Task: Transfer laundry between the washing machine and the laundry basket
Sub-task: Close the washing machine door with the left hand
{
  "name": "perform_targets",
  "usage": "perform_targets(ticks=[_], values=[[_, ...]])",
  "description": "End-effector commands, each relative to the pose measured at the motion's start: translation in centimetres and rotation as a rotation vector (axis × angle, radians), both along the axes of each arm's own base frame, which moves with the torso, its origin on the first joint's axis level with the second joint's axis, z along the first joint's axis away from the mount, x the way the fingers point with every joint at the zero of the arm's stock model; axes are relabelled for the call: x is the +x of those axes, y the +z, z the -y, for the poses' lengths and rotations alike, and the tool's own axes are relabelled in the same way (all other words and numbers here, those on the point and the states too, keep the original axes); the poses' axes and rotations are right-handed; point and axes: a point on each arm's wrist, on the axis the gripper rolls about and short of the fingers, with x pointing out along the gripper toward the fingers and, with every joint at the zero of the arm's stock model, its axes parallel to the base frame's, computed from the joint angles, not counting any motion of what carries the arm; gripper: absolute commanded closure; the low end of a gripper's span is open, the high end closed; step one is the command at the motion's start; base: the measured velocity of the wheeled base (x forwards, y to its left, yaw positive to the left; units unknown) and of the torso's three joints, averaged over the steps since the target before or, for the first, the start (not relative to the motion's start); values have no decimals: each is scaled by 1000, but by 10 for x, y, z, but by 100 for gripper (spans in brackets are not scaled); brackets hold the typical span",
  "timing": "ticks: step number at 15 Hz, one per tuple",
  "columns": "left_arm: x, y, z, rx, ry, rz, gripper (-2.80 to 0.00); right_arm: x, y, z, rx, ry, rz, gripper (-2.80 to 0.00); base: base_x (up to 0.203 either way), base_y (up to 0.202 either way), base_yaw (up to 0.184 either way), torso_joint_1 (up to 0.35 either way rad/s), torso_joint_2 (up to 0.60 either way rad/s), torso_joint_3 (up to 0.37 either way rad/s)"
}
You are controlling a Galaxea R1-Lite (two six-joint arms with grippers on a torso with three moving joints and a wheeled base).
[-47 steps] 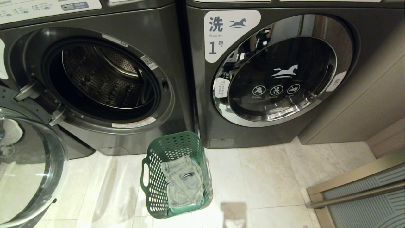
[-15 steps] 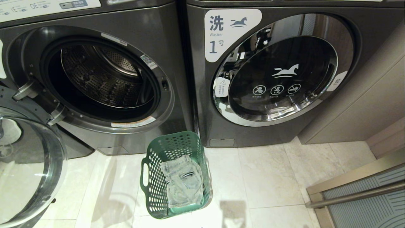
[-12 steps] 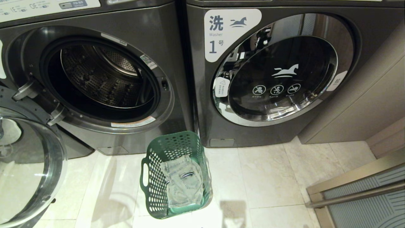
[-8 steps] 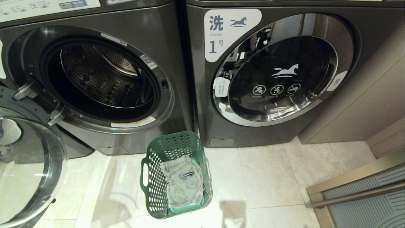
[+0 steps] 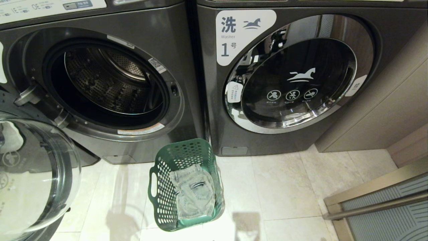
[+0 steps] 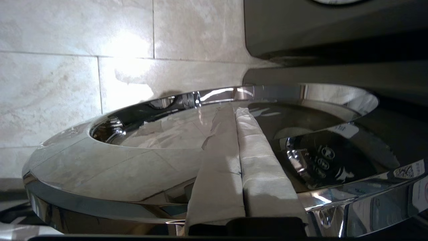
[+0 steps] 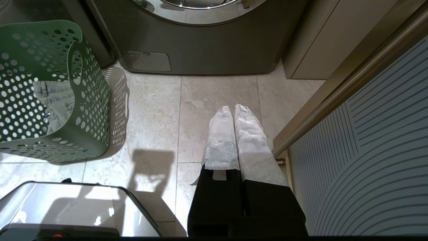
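Note:
The washing machine (image 5: 110,83) on the left stands with its drum showing, dark and bare inside. Its round glass door (image 5: 36,174) hangs swung out at the lower left. The green laundry basket (image 5: 164,201) sits on the tiles between the two machines, with the pale grey-green laundry (image 5: 194,194) on its floor. My left gripper (image 6: 235,108) is shut, its wrapped fingers laid across the chrome ring (image 6: 100,174) on the door's outer face. My right gripper (image 7: 233,107) is shut and empty, parked low over the tiles to the right of the basket (image 7: 90,100). Neither gripper shows in the head view.
A second, same-looking machine tagged "1" (image 5: 287,83) stands closed on the right. A beige cabinet (image 5: 384,100) adjoins it. A metal rail and ribbed mat (image 5: 378,204) border the floor at the right. My base's glossy top (image 7: 67,207) lies near the basket.
The open door has swung a little toward the machine, its rim shifting right in the head view. Basket, laundry and right arm have not moved.

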Motion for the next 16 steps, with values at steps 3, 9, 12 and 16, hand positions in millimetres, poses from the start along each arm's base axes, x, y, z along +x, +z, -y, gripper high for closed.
perform_targets(ticks=[3, 9, 12, 16], values=[[3, 6, 31, -78, -79, 31, 0, 0, 0, 0, 7, 1, 0, 0, 0, 0, 0, 0, 0, 0], [28, 15, 96, -106, -296, 69, 0, 0, 0, 0, 13, -1, 0, 0, 0, 0, 0, 0, 0, 0], [37, 18, 139, -123, -411, 89, 0, 0, 0, 0, 15, -2, 0, 0, 0, 0, 0, 0, 0, 0], [16, 35, 171, 51, -506, 110, 0, 0, 0, 0, 25, -1, 0, 0, 0, 0, 0, 0, 0, 0]])
